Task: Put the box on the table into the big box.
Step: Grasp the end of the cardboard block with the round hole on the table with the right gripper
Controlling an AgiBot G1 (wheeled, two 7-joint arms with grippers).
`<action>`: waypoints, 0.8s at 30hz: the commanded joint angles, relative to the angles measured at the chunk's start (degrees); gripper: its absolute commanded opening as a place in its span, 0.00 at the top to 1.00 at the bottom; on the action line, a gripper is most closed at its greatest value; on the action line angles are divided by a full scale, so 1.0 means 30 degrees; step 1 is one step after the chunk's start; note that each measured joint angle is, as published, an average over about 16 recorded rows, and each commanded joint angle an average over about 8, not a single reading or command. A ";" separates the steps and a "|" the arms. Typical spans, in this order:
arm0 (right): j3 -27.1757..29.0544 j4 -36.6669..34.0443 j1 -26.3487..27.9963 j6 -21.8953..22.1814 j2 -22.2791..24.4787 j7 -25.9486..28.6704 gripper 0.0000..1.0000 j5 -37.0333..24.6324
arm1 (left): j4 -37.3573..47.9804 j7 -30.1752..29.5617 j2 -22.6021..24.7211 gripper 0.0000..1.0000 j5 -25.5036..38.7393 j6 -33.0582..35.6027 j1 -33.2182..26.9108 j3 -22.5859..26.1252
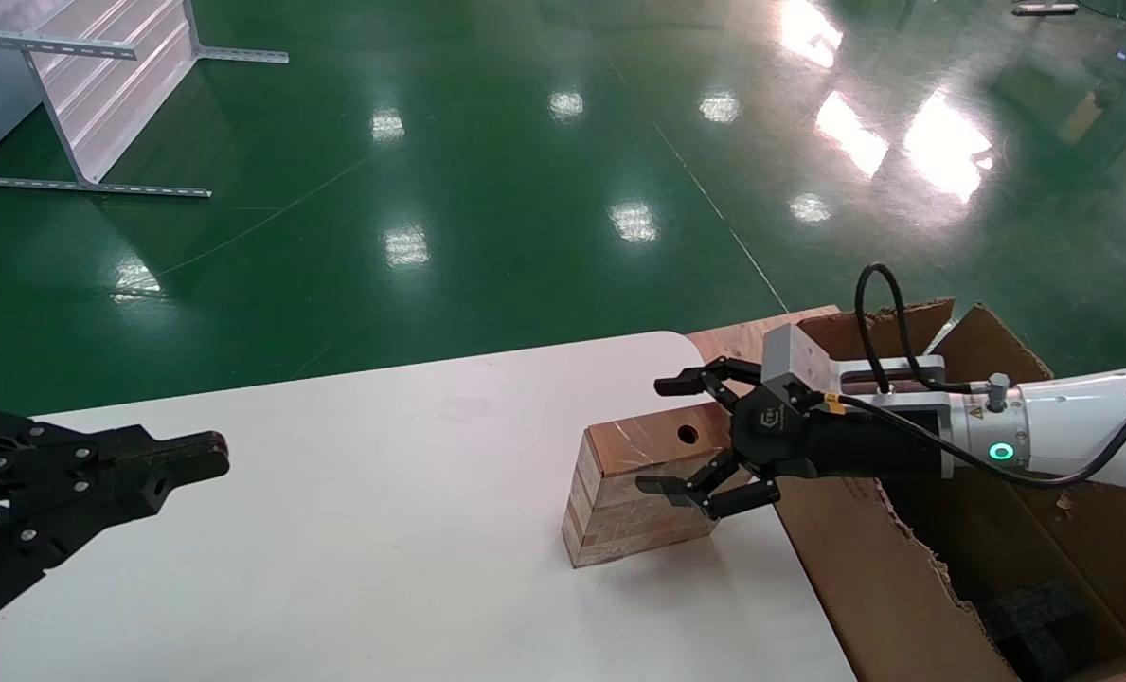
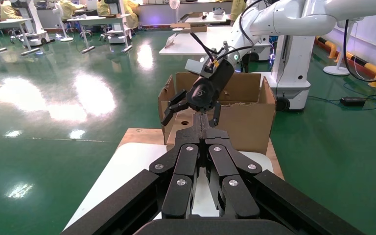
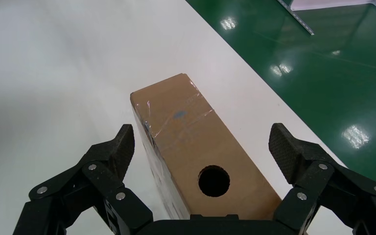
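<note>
A: Where's your R gripper [image 1: 690,439] w/ respect to the box [image 1: 640,493]?

B: Right at its near-carton end, fingers spread wide, one on each side of the box, neither touching. Nothing grasped. In the right wrist view you see gaps between both pads [image 3: 120,147] and the box walls.

A: Room to move?

B: The box sits on the table [image 1: 335,530] just short of the edge by the gripper. Past the fingertips you've got bare white top. Behind the gripper, the big box [image 1: 913,578] stands just beside the table edge, mouth open, ragged torn flaps along the rim. The table's rounded corner is near the far finger.

A: Materials?

B: Box: rectangular, shiny coppery top w/ clear tape and a small round hole near the gripper end, brick-striped sides. Big box: plain brown corrugated, a black foam block [image 1: 1045,620] inside. It sits on a brown wooden board [image 1: 742,333].

A: Any print?

B: Small logo on the gripper body, can't read it. No legible text on either box.

A: L gripper [image 1: 207,459]?

B: Parked over the table's other end, well apart, fingers pressed together, holding nothing.
</note>
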 commanded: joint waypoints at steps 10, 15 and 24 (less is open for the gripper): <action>-0.1087 -0.0005 0.0070 -0.0012 0.0281 -0.0071 0.00 0.0821 | 0.0000 0.0002 -0.0002 1.00 -0.0003 -0.0002 -0.0001 0.0004; -0.1563 0.0053 0.0167 0.0003 0.0496 -0.0091 0.00 0.1186 | 0.0000 0.0003 -0.0003 1.00 -0.0004 -0.0003 -0.0002 0.0006; -0.2355 0.0052 0.0261 0.0026 0.0746 -0.0197 0.00 0.1869 | 0.0000 0.0005 -0.0004 1.00 -0.0007 -0.0004 -0.0002 0.0010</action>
